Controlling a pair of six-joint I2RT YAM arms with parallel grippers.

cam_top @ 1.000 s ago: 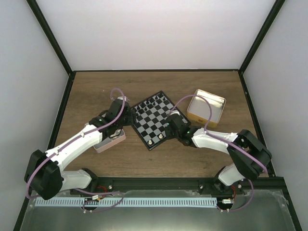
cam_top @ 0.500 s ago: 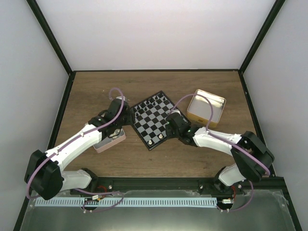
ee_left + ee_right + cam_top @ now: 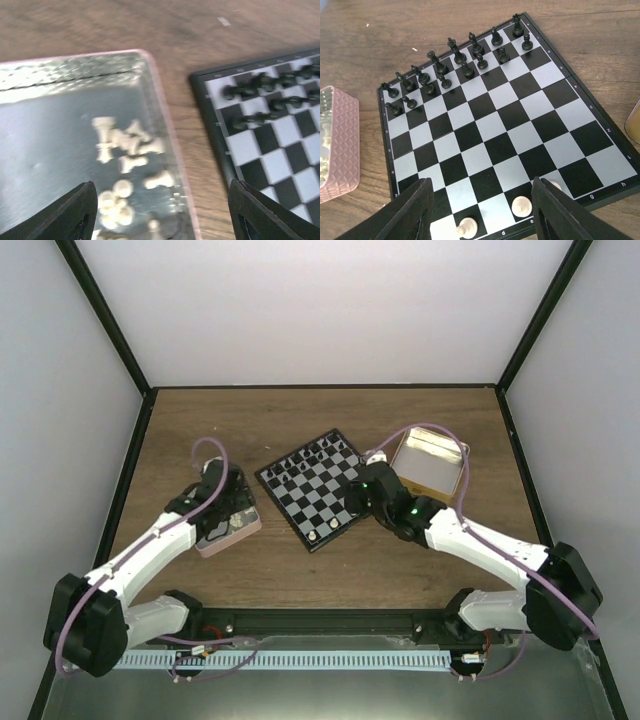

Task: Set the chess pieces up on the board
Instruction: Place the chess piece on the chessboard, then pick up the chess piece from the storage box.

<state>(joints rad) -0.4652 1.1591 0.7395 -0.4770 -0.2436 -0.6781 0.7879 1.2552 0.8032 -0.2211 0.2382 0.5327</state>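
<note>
Pieces by count: sixteen black pieces [image 3: 466, 70] stand in two rows on the far side of the board [image 3: 490, 125]; two cream chess pieces [image 3: 521, 204] stand on its near row, and a third is perhaps half hidden behind a finger; roughly a dozen more lie heaped in the one pink tin [image 3: 155, 95], too blurred to count exactly; one gold tin [image 3: 430, 465] sits right of the board; the left gripper [image 3: 160, 215] hangs over the pink tin, jaws spread and empty; the right gripper [image 3: 482, 215] hangs over the board's near edge, jaws apart, holding nothing.
</note>
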